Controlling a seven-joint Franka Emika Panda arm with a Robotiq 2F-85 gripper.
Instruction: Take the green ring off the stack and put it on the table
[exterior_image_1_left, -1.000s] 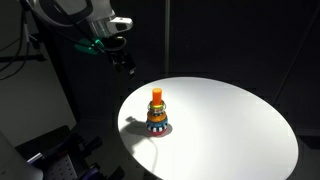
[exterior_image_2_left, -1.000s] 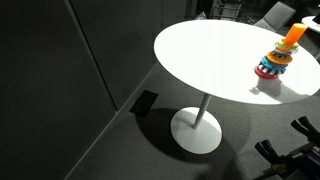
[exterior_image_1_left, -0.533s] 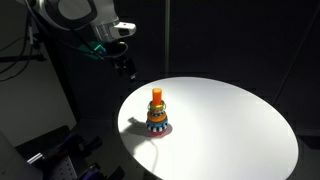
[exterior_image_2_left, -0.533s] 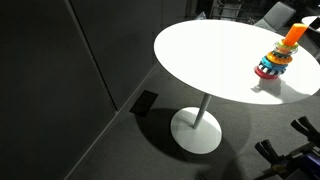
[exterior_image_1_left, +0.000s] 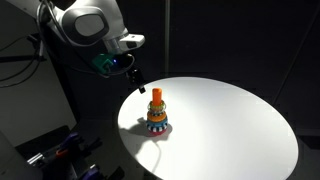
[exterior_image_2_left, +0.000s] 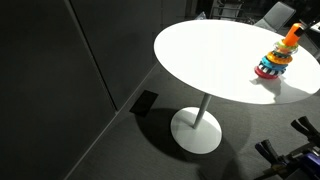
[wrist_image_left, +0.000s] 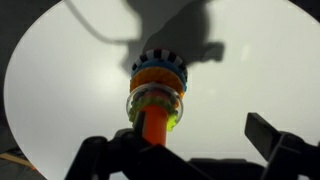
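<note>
The stack (exterior_image_1_left: 157, 113) stands on the round white table (exterior_image_1_left: 230, 120), near its edge; it also shows in an exterior view (exterior_image_2_left: 275, 60). It is a cone of coloured rings with an orange peg on top. In the wrist view the stack (wrist_image_left: 157, 90) points toward the camera, and the green ring (wrist_image_left: 176, 119) shows as a yellow-green glow round the peg near the top. My gripper (exterior_image_1_left: 136, 82) hangs in the air beside and above the stack, apart from it. In the wrist view its fingers (wrist_image_left: 185, 150) are spread wide, open and empty.
The table (exterior_image_2_left: 210, 60) stands on a single white pedestal foot (exterior_image_2_left: 196, 130) on dark carpet. Dark walls surround it. Equipment and cables sit at the lower left (exterior_image_1_left: 50, 150).
My arm has swung right and down toward the table's edge, bringing the gripper closer to the stack. The stack has not moved.
</note>
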